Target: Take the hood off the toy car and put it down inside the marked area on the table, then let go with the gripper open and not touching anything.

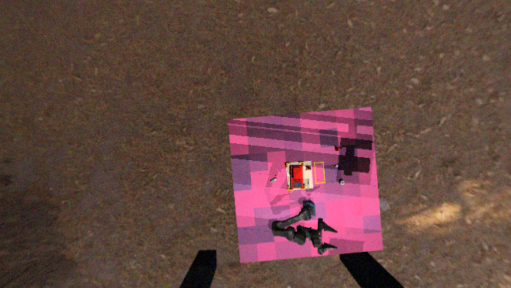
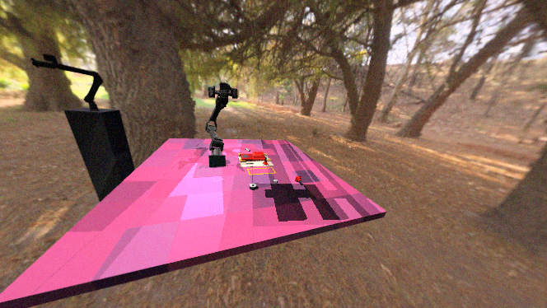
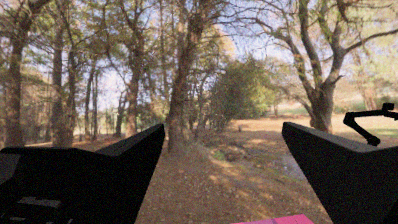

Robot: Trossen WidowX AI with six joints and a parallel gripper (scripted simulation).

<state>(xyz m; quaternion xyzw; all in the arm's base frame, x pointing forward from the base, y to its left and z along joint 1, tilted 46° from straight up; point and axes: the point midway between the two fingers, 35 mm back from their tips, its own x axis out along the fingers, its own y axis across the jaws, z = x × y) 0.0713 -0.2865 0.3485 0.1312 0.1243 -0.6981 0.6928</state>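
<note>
Toy car (image 1: 296,174) (image 2: 251,156) sits well apart from the raised gripper (image 1: 335,239) (image 2: 222,92) (image 3: 223,126), whose fingers stand wide apart, holding nothing

Gripper (image 1: 335,239) (image 2: 223,91) (image 3: 223,128) raised well above the table (image 1: 265,246) (image 2: 165,231) (image 3: 277,220), fingers wide apart, nothing between them; open air around both fingertips. Red toy car (image 1: 296,175) (image 2: 253,156) and its pale board (image 1: 308,181) (image 2: 254,168) block low travel on one side of the yellow-outlined area (image 1: 319,172) (image 2: 261,171); a small red part (image 1: 308,168) (image 2: 265,162) juts up on the board. Opposite side: round black-and-white part (image 1: 342,182) (image 2: 253,186), small pale part (image 1: 336,165) (image 2: 275,181) and red piece (image 1: 337,148) (image 2: 298,179), with gaps between them. Descent into the outline from above looks unobstructed.
</note>
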